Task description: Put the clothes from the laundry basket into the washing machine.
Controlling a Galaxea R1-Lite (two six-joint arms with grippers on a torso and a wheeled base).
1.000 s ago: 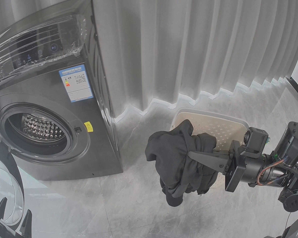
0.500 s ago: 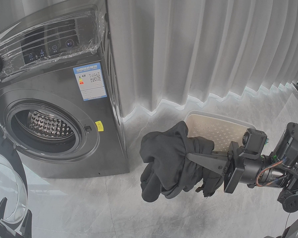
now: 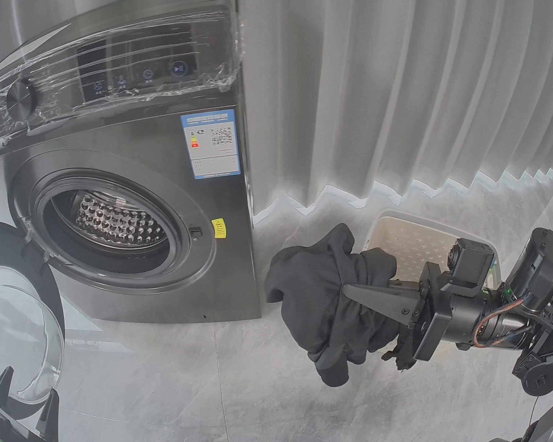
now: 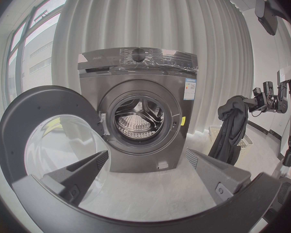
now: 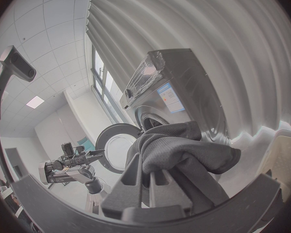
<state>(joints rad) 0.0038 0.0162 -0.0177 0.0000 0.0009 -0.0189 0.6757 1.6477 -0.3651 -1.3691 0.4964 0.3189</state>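
Head camera panned toward grey front-loading washing machine (image 3: 135,173); right pincer (image 3: 349,291) stayed clamped on black bunched garment (image 3: 319,302), held aloft beside cream perforated laundry basket (image 3: 424,221), likely to clear floor (image 3: 258,388). Left pincer (image 4: 145,152) apart.

Holds the right arm out level at the right side, wrist straight, right pincer (image 3: 350,291) closed tight on a dark garment (image 3: 316,290). Holds the left pincer (image 3: 26,394) low on the left, pointing forward, fingers (image 4: 84,169) spread wide apart.
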